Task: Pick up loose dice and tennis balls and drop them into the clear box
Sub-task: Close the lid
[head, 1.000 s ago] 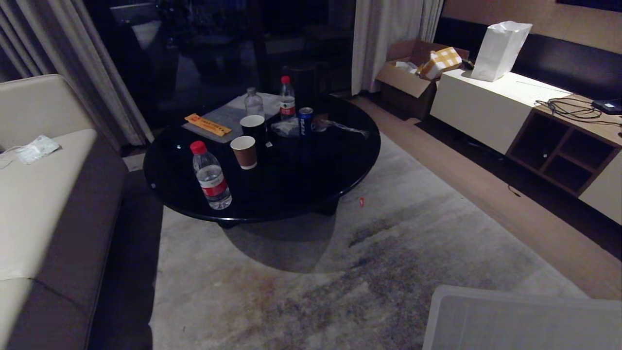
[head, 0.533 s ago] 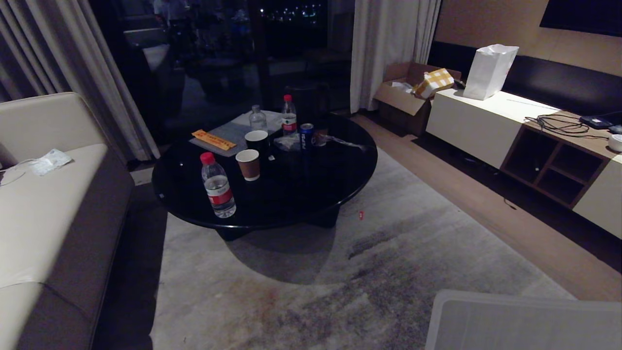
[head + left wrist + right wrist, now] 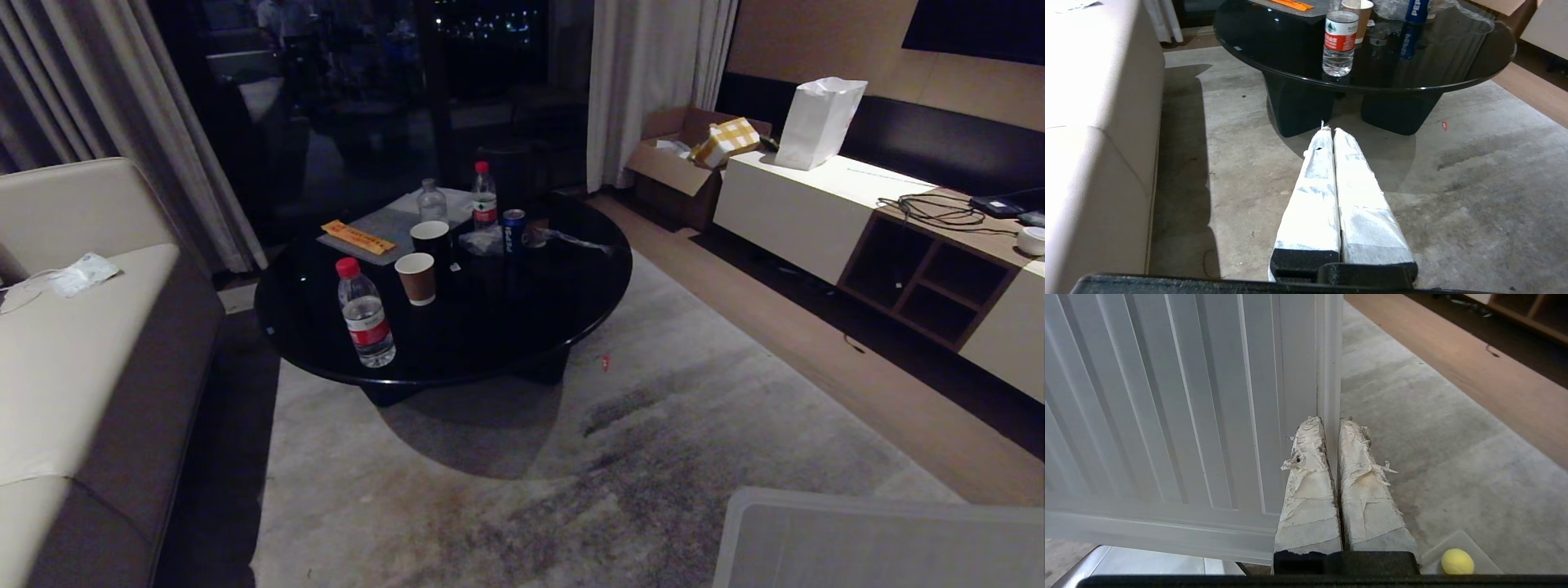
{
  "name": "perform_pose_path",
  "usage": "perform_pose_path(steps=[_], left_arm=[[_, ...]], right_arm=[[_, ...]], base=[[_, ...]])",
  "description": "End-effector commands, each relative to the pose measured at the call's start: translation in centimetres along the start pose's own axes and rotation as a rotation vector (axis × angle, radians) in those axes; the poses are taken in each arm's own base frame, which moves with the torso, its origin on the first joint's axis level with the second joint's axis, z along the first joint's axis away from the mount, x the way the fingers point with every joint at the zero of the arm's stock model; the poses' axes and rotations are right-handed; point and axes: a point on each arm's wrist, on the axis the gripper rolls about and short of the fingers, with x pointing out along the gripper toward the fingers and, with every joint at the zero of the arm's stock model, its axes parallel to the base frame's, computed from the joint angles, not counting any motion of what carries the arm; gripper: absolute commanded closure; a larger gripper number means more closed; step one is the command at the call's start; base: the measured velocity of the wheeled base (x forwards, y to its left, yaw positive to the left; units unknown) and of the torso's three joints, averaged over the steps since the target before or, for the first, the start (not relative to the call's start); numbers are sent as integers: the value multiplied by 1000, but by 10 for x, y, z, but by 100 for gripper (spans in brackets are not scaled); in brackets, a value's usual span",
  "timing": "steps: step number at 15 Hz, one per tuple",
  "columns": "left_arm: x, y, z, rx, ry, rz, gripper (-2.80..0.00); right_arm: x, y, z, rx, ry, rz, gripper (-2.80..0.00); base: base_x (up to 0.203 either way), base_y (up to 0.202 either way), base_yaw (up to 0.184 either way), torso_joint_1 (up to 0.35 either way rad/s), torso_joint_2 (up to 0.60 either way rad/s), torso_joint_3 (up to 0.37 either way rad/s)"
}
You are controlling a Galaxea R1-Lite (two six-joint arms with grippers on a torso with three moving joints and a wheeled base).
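Resting inside the clear box [image 3: 1474,543]: one tennis ball [image 3: 1457,561], down beside the base of the right end effector [image 3: 1331,420], on its outer side. No dice to be made out anywhere near either end effector.

Closed tight, the right end effector, taped fingers [image 3: 1310,477] nearly meeting, tips up against the rim of a ribbed translucent panel [image 3: 1167,416] that fills the whole inner side; cannot tell whether that rim is pinched or merely touched.

Closed as well, the left end effector [image 3: 1329,130], white-wrapped fingers pressed flat together, gripping nothing, hanging over the grey rug [image 3: 1453,204].

Straight beyond the left tips: a round black glass tabletop [image 3: 1274,36] on dark chunky legs. On it, nearest the tips, a water bottle [image 3: 1339,43] with a red label; farther off a brown paper cup [image 3: 415,278], a blue can [image 3: 513,227] and more bottles. Out past the tips toward the robot's right, on the rug beside the table leg, a small red object [image 3: 1444,125], too small to identify.

Alongside the left end effector's outer flank: a pale sofa [image 3: 1094,102]. Beyond the right tips: rug, then a strip of wooden floor [image 3: 1453,355].

Far beyond both: a low cabinet [image 3: 800,204] carrying a white paper bag [image 3: 819,122], an open cardboard box [image 3: 678,155] with a yellow checked bundle [image 3: 722,140] inside, and light curtains [image 3: 645,82].
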Motion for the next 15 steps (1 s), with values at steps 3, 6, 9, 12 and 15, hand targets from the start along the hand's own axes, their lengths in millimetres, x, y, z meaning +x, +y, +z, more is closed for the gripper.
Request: perform_pose_path(steps=[3, 6, 9, 12, 15], left_arm=[[0, 0, 0, 1, 3, 1, 0], [0, 0, 0, -1, 3, 1, 0], [0, 0, 0, -3, 3, 1, 0], [0, 0, 0, -7, 3, 3, 0], [0, 0, 0, -9, 3, 3, 0]], right_arm=[[0, 0, 0, 1, 2, 0, 0], [0, 0, 0, 1, 3, 0, 0], [0, 0, 0, 1, 3, 0, 0], [0, 0, 0, 1, 3, 0, 0], [0, 0, 0, 1, 3, 0, 0]], base=[[2, -1, 56, 3, 1, 3], [4, -6, 164, 2, 5, 3], [0, -9, 163, 5, 1, 4], [0, -7, 135, 4, 4, 1], [0, -1, 18, 1, 1, -1]])
